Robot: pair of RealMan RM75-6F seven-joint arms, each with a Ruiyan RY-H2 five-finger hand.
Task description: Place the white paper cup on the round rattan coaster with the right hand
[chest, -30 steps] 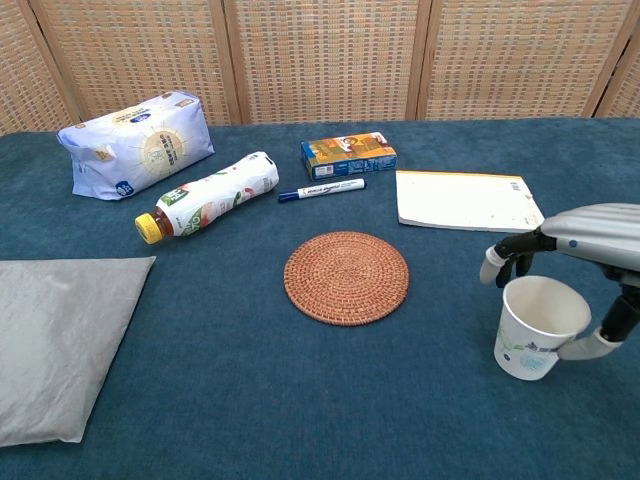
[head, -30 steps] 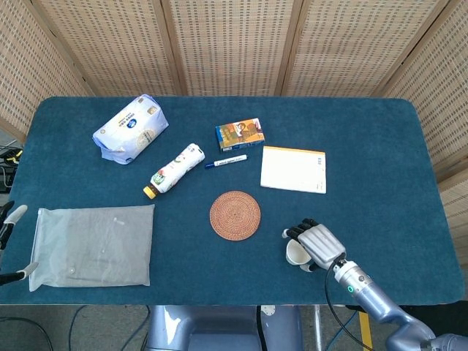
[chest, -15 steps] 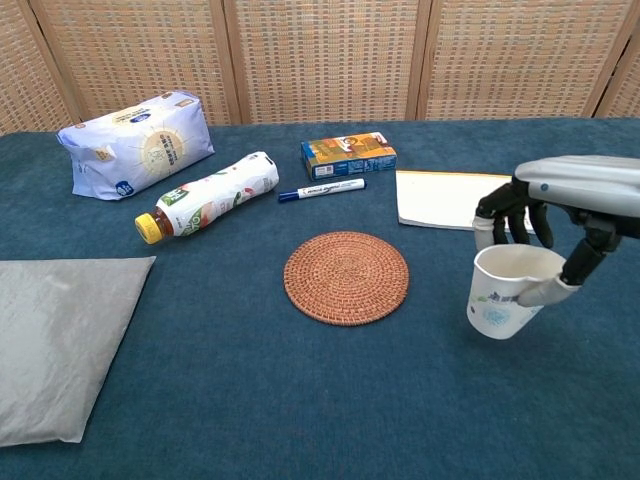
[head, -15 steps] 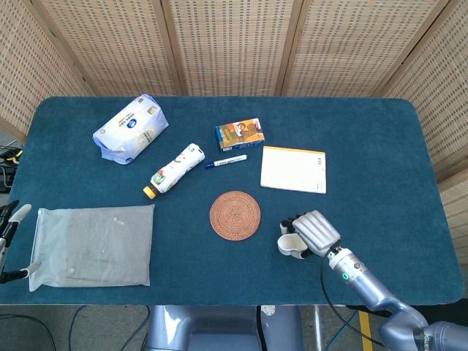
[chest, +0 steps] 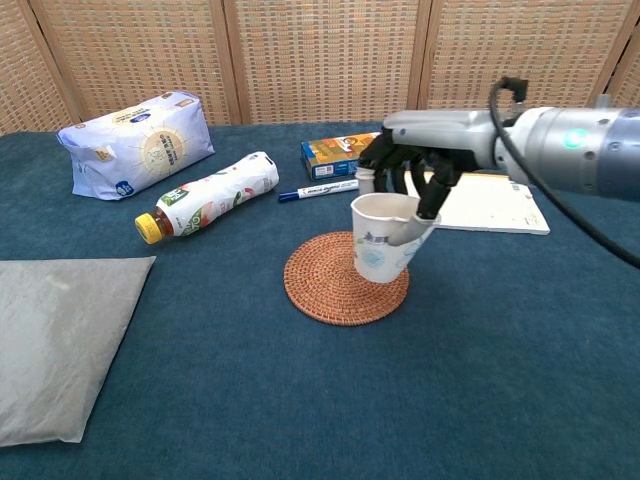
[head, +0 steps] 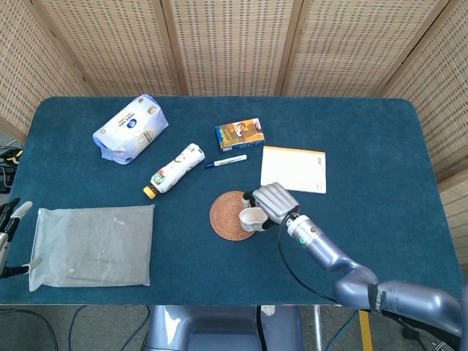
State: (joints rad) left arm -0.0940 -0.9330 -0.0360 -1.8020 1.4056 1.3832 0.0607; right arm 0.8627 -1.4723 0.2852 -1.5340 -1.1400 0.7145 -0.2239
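Observation:
My right hand point(head: 273, 200) point(chest: 412, 165) grips the white paper cup point(chest: 381, 237) point(head: 251, 219) from above and behind, fingers around its rim. The cup hangs tilted over the right part of the round rattan coaster point(chest: 333, 285) point(head: 227, 216); I cannot tell whether its base touches the weave. The cup's mouth is open and empty. My left hand point(head: 10, 242) shows in part, black fingers with pale tips, at the far left edge of the head view, beside the grey pouch.
A notepad point(chest: 482, 203) lies right of the coaster, a marker point(chest: 321, 189) and a small orange box point(chest: 347, 154) behind it. A bottle point(chest: 208, 196) and a blue-white packet point(chest: 135, 143) lie at the back left. A grey pouch point(chest: 50, 334) fills the front left.
My right hand lifted the cup off the cloth at the front right and carried it left, from beside the notepad to above the coaster. The left hand barely shifted.

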